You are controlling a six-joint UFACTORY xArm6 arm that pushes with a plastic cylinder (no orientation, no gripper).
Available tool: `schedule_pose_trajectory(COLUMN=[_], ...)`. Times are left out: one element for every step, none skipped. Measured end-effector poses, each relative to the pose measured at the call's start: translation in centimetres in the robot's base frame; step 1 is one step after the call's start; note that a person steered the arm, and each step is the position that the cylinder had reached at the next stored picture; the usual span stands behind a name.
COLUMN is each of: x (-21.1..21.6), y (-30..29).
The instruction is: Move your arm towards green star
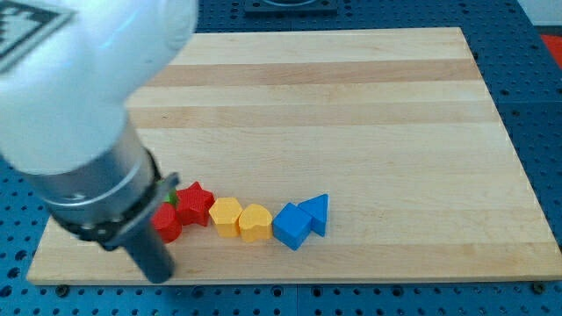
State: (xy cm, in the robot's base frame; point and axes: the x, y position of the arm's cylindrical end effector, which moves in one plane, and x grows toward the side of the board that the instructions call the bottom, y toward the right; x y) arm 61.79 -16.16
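Note:
Only a small green sliver of the green star [174, 198] shows; the rest is hidden behind my arm. It sits at the left end of a row of blocks near the board's bottom edge, touching the red star [197, 204] and a red block [167, 225]. My tip [159, 275] is at the view's bottom left, just below the red block and a short way below the green sliver. The arm's large white and grey body covers the view's upper left.
The row continues to the right with a yellow block [226, 216], a yellow heart [255, 223], a blue cube [292, 226] and a blue triangle [318, 213]. The wooden board [351, 105] lies on a blue perforated table; its bottom edge is close below my tip.

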Motion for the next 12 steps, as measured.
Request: schedule_pose_trajectory(x=[0.0,-0.3,-0.8,-3.2,-9.6,-16.2,-19.6,-19.2,-17.5,-15.0,-13.8,-13.1], y=[-8.3,-14.2,-14.3,-14.3,-14.2,-10.0,-2.3,4.6,8.5,8.7,6.3,2.6])
